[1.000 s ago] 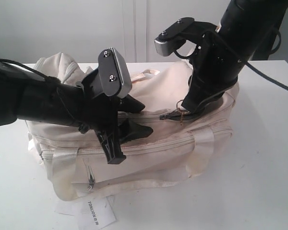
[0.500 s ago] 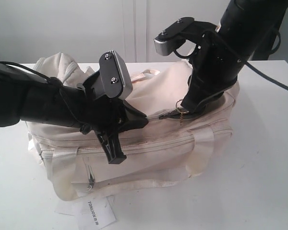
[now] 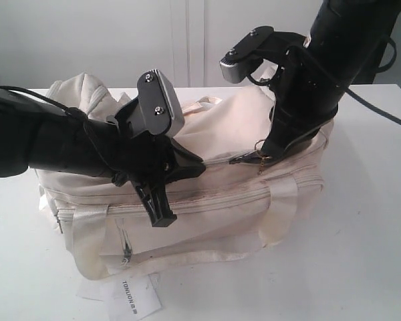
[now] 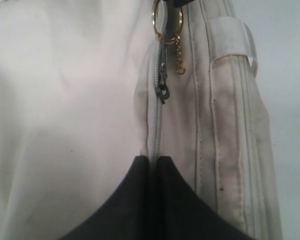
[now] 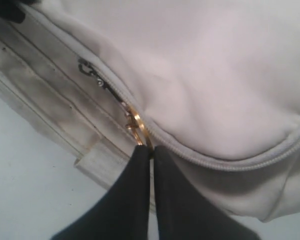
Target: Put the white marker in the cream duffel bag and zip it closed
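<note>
Nearest you, a white paper tag [image 3: 130, 294] with dark print lies flat on the white counter [image 3: 361, 254], partly tucked under the front bottom edge of the cream duffel bag [image 3: 214, 224]. The bag rests on the counter at the middle of the exterior view, its long side facing you. A zip line [image 3: 207, 200] runs along that side, and two webbing handle straps [image 3: 281, 207] cross it.

Higher up the bag, note the left tool [image 3: 194, 166]. It reaches in from the left side, and its fingers [image 4: 140, 205] are pressed together on the bag's top zip seam, with the zip tape pinched between them. In the left wrist view, the seam runs from that pinch to a dark zip pull [image 4: 162, 86].

Farther along the same seam, the right tool [image 3: 264, 152] comes down from above. Its fingers [image 5: 130, 200] are pressed together on the gold ring [image 5: 138, 125], which hangs off the zip pull. A short gold chain [image 4: 179, 57] dangles just beside the ring. In the right wrist view, the zip teeth [image 5: 215, 162] beyond the ring curve around the top flap and look unmeshed.

Behind the bag, its soft top fabric [image 3: 87, 90] bunches up at the far left end. A pale wall [image 3: 120, 40] stands beyond the counter.
</note>
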Motion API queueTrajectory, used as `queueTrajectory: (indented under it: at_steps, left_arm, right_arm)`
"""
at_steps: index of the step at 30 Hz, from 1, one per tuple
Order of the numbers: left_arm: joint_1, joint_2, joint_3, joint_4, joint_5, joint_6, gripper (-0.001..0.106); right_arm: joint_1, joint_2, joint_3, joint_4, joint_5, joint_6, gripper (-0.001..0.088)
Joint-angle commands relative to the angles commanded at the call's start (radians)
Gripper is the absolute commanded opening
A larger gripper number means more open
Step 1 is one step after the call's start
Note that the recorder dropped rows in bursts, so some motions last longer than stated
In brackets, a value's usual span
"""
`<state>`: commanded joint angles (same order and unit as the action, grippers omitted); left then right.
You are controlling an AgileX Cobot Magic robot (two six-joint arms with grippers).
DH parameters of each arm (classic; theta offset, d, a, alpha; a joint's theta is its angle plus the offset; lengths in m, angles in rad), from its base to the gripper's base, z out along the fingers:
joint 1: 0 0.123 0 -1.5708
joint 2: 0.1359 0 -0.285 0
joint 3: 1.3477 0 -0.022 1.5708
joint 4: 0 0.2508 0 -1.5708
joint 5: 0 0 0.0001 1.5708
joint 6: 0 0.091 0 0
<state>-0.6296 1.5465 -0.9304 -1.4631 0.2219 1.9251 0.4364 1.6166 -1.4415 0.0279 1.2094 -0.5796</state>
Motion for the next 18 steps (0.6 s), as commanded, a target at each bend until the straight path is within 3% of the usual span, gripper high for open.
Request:
queueTrajectory:
  at_steps: [10, 18]
  left_arm:
    - [0.000, -0.041, 0.000, 0.000, 0.011, -0.023, 0.000]
    - [0.000, -0.046, 0.000, 0.000, 0.015, -0.027, 0.000]
  right_arm:
    - [0.000, 0.000, 0.000, -0.050, -0.028, 0.000, 0.0000]
    - [0.000, 0.000, 0.000, -0.163, -0.047, 0.000, 0.0000]
